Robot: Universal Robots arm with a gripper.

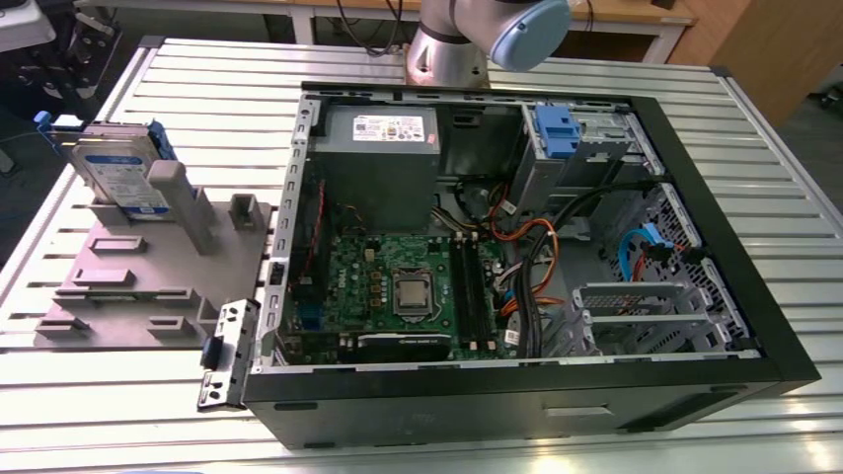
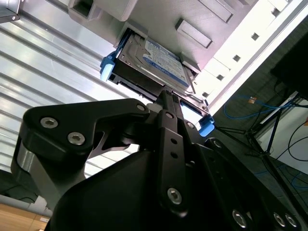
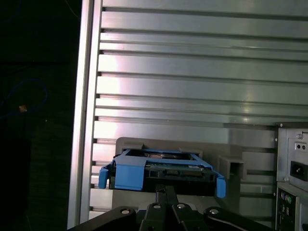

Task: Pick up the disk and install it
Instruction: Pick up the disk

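The black fingers [image 3: 169,198] look drawn together with nothing between them, aimed at the disk [image 3: 163,171] but short of it. The disk stands on end in a grey holder [image 1: 132,286] on the desk [image 1: 737,109], at the exterior view's left of the open computer case [image 1: 777,336]. Its long axis is near upright, blue tabs on top. I judge pickup not yet begun: gripping needs the fingers spread over that top edge.
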